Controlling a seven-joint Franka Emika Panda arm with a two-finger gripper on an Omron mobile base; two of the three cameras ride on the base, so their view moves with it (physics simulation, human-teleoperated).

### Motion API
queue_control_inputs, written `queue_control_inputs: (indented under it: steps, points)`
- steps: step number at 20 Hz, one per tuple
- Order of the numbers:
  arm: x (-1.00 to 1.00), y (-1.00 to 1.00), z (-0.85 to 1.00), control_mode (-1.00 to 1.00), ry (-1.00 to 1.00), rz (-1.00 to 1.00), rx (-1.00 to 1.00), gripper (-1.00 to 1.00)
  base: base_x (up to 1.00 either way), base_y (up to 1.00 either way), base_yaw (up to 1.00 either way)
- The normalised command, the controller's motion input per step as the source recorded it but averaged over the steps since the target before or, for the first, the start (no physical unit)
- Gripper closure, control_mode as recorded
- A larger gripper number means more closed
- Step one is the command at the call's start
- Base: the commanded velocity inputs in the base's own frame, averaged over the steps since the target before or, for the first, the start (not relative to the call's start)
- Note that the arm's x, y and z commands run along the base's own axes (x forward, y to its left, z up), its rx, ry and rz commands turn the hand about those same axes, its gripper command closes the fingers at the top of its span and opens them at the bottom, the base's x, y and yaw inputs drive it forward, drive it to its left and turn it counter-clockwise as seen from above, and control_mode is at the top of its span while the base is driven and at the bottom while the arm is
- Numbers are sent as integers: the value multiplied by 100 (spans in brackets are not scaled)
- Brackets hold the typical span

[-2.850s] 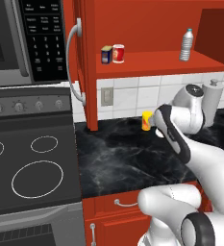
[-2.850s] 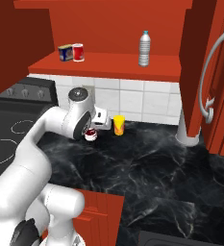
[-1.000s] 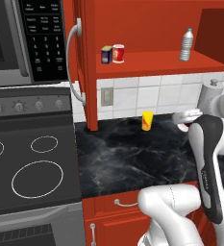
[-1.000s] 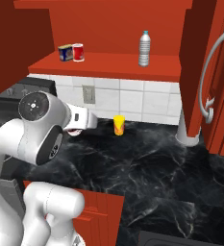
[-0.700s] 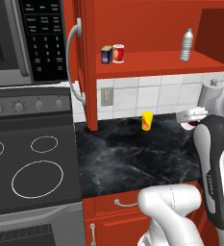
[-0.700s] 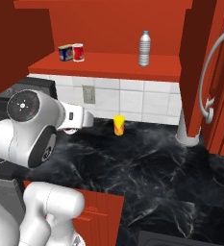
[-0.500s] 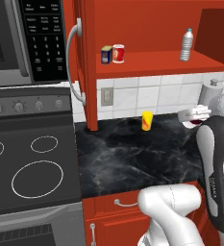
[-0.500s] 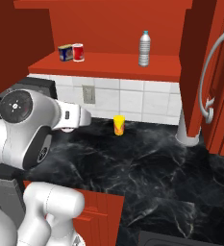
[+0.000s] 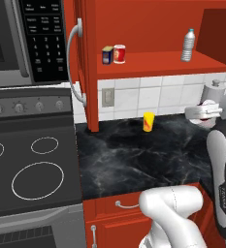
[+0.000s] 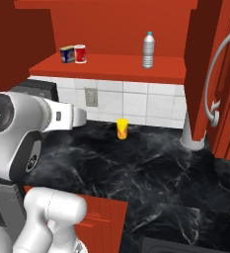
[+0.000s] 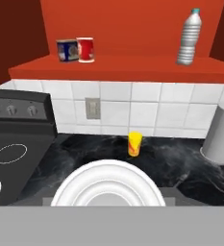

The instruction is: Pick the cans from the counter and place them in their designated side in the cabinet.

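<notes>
A maroon can [image 11: 107, 185] sat clamped between the closed fingers of the gripper [image 9: 201, 112], held above the counter [image 9: 138, 155]. The red can [image 9: 119, 54] stood on the cabinet [image 9: 158, 63] shelf beside a small box [image 9: 107, 55], a cup [image 9: 148, 121] below.

A yellow cup [image 9: 148, 121] stands near the tiled wall [image 9: 153, 97]. A clear bottle [image 9: 187, 45] stands upright, well apart from a small blue box [image 9: 107, 55]. The stovetop [image 9: 32, 169] lies below a microwave [image 9: 27, 41].
</notes>
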Motion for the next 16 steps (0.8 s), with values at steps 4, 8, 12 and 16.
queue_control_inputs:
  steps: [4, 8, 12, 16]
  points:
    - [-12, 2, 21, -100, -9, 0, 0, 100, 0, 0, 0]
    - [-5, 2, 19, -100, -12, 0, 0, 100, 0, 0, 0]
    - [0, 7, 17, -100, -10, 0, 0, 100, 0, 0, 0]
    - [2, 5, 13, -100, -8, 0, 0, 100, 0, 0, 0]
